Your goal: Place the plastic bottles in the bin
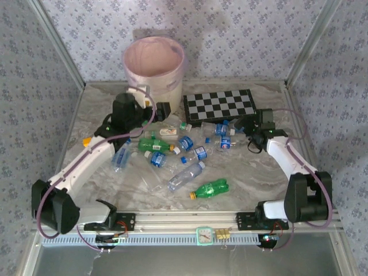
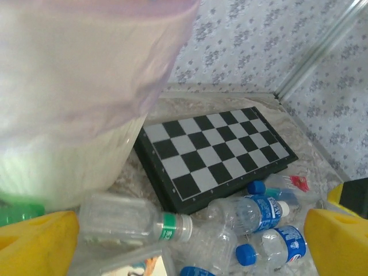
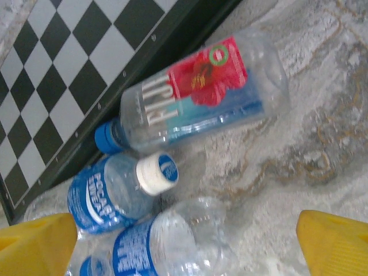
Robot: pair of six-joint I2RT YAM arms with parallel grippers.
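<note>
The cream bin [image 1: 153, 64] with its pink liner stands at the back of the table and looms at the left of the left wrist view as the bin [image 2: 69, 98]. Several plastic bottles [image 1: 185, 176] lie scattered mid-table, among them green ones [image 1: 154, 144] [image 1: 211, 188]. My left gripper [image 1: 162, 110] hangs open near the bin's base, above a clear bottle with a green band [image 2: 129, 221], holding nothing [image 2: 187, 253]. My right gripper [image 1: 242, 129] is open over blue-labelled bottles [image 3: 112, 195] and a red-labelled bottle [image 3: 201, 98], gripping nothing [image 3: 184, 247].
A black-and-white chessboard [image 1: 220, 106] lies at the back right, with bottles against its front edge [image 2: 213, 150]. A clear bottle with a white-and-orange label [image 1: 168, 131] rests among the other bottles. Patterned walls and metal posts close in the table's sides and back.
</note>
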